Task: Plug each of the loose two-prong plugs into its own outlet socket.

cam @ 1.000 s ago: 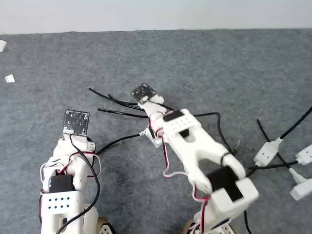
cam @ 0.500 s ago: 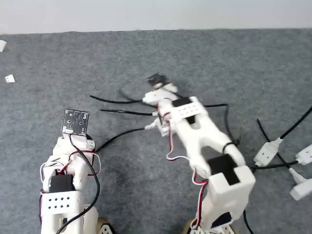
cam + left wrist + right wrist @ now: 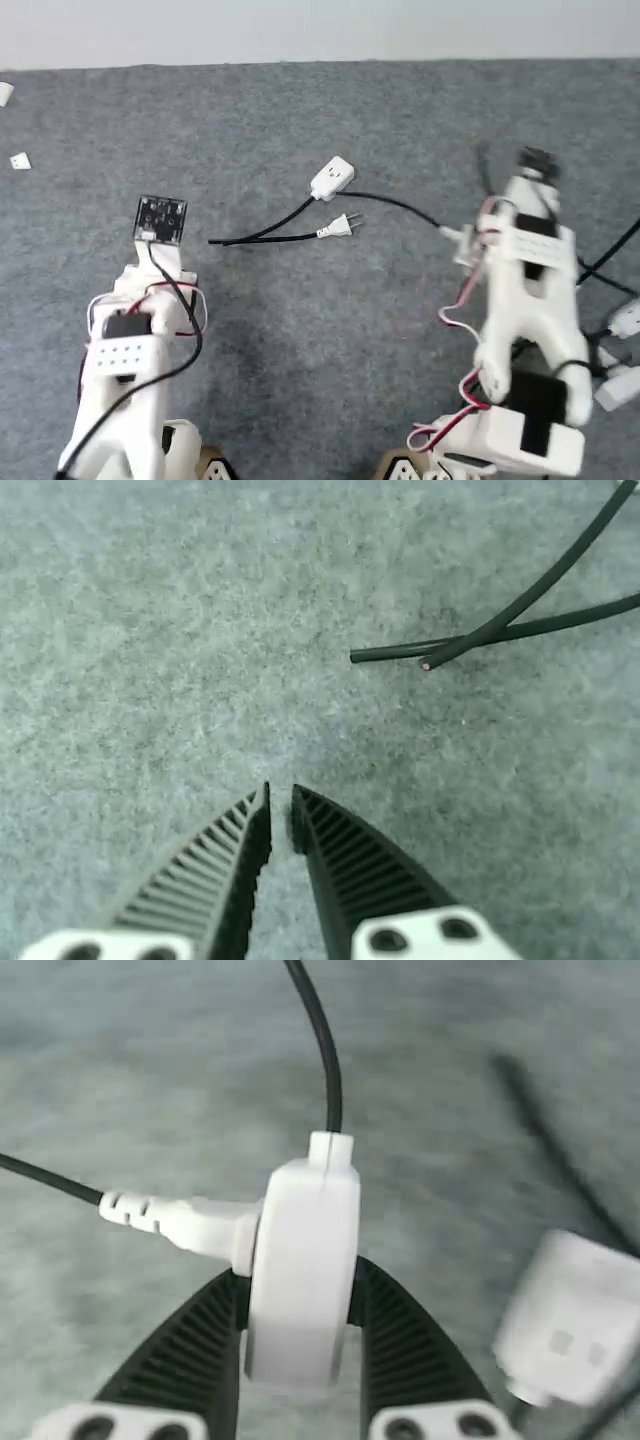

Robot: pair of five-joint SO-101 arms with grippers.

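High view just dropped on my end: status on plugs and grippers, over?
Right gripper shut on outlet socket, white plug at its side. Left gripper shut, empty. Loose plug beside free socket on carpet.

1. A white outlet socket (image 3: 332,177) lies face up near the middle of the grey carpet (image 3: 300,100), with its black cord (image 3: 285,218) trailing towards the left edge.
2. A loose white two-prong plug (image 3: 338,227) lies just beside it, not touching, with its prongs towards the right edge.
3. A second socket (image 3: 300,1270) sits clamped in the right gripper (image 3: 297,1295), with a mated plug (image 3: 175,1222) pushed into it.
4. A third socket (image 3: 626,317) lies at the right edge.
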